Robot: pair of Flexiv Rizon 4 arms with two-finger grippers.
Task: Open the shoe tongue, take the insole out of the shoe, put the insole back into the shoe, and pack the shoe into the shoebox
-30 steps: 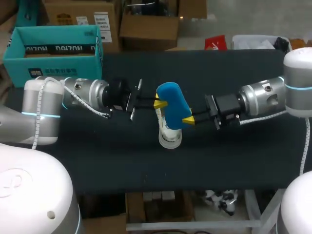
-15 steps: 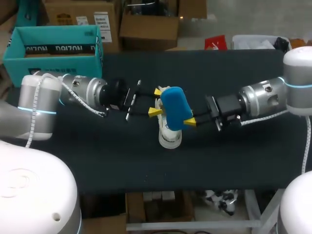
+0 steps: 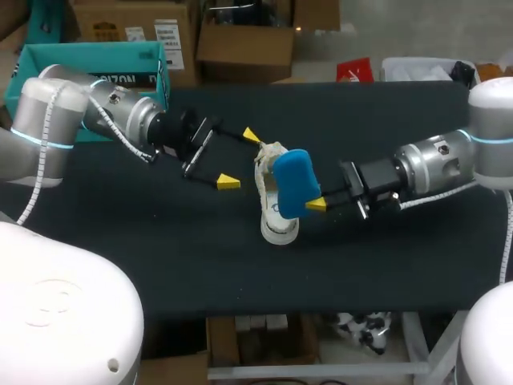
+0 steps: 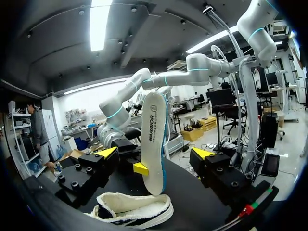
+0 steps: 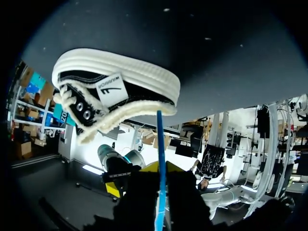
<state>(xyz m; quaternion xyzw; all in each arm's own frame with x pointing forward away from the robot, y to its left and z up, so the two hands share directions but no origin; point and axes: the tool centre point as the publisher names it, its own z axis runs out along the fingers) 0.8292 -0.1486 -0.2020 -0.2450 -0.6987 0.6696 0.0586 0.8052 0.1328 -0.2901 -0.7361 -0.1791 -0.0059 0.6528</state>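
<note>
From above, my right end effector [image 3: 317, 204] is pinching the insole [image 3: 295, 183] over the shoe [image 3: 271, 215] on the table [image 3: 401, 265]. My left end effector [image 3: 239, 159] is hanging wide open, empty. Left wrist: the insole is standing upright. Right wrist: the shoe's opening is perhaps facing away, so I am favouring a slow, toe-first entry.

Insole [image 5: 160, 139] in tool [image 5: 161, 169], shoe [image 5: 115, 89] ahead

Upright insole [image 3: 293, 183] over shoe [image 3: 278, 228] opening

Blue insole [image 3: 295, 183], white underside; shoe [image 3: 276, 220] black w/ cream sole & trim; shoebox [image 3: 104, 53] teal; surface [image 3: 160, 241] black.
</note>
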